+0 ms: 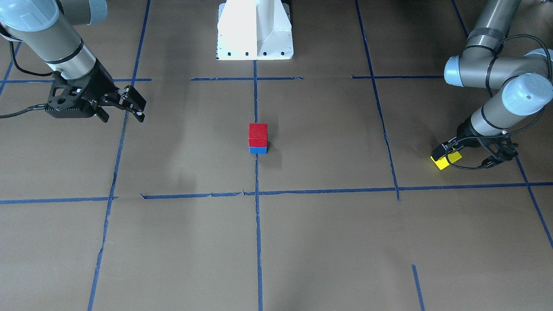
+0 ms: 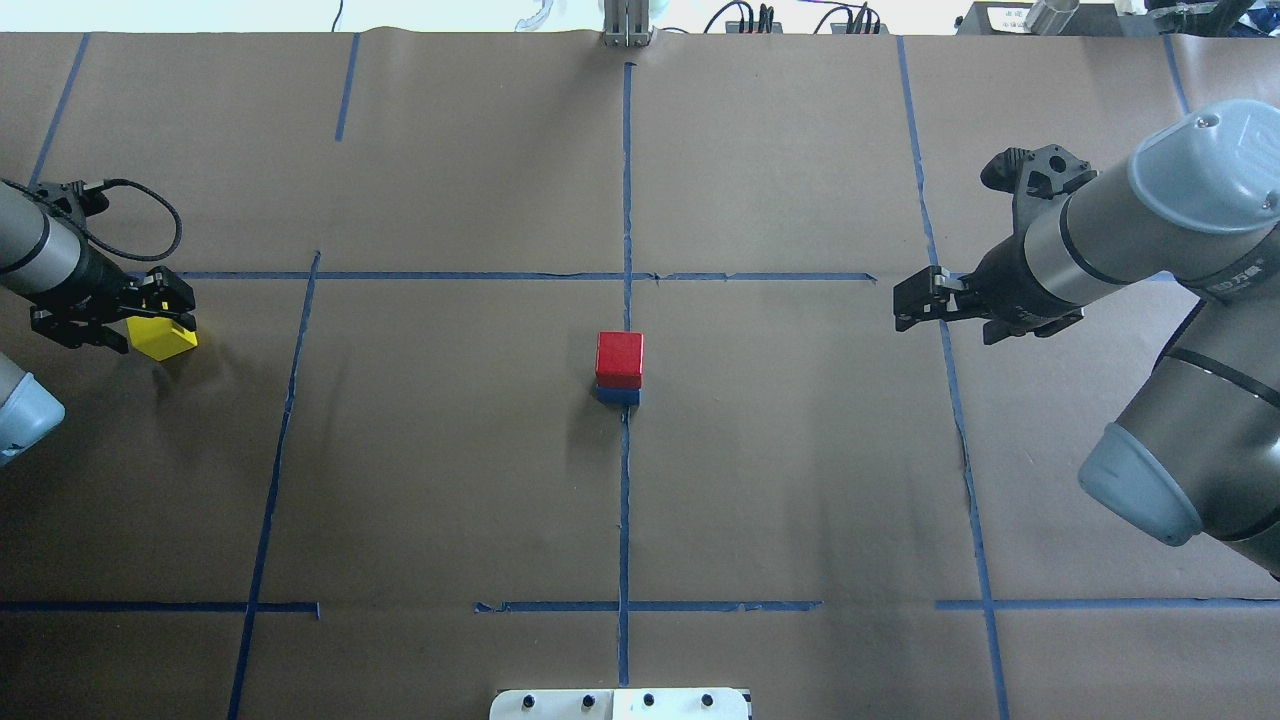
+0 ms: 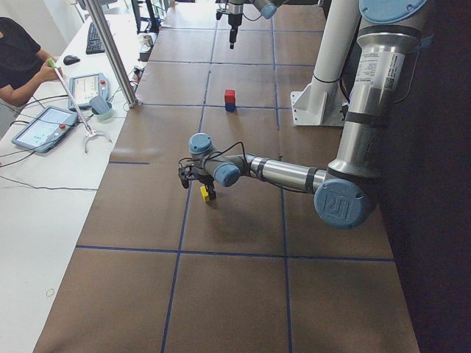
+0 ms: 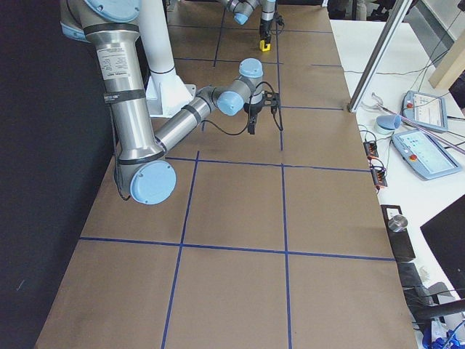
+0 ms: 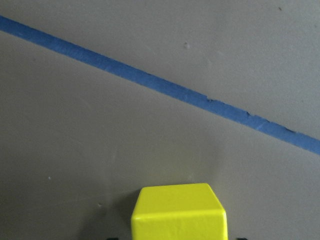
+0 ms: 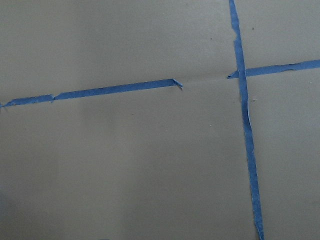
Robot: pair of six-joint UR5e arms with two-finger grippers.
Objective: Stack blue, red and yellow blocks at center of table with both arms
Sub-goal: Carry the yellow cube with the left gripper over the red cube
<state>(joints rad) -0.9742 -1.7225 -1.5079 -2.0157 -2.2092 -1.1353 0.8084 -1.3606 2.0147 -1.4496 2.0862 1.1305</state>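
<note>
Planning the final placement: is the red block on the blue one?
On: the red block rests atop the blue block, roughly flush.

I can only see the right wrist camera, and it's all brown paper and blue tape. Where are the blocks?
Observer: The red block sits on top of the blue block in the middle of the table.
Operator: And the yellow one?
Observer: The yellow block is far out on the robot's left side, right at the left gripper. I can't tell whether the fingers have clamped it.
Operator: Is my gripper holding anything?
Observer: No. The right gripper is open and empty, out on the robot's right side, away from the stack.
</note>
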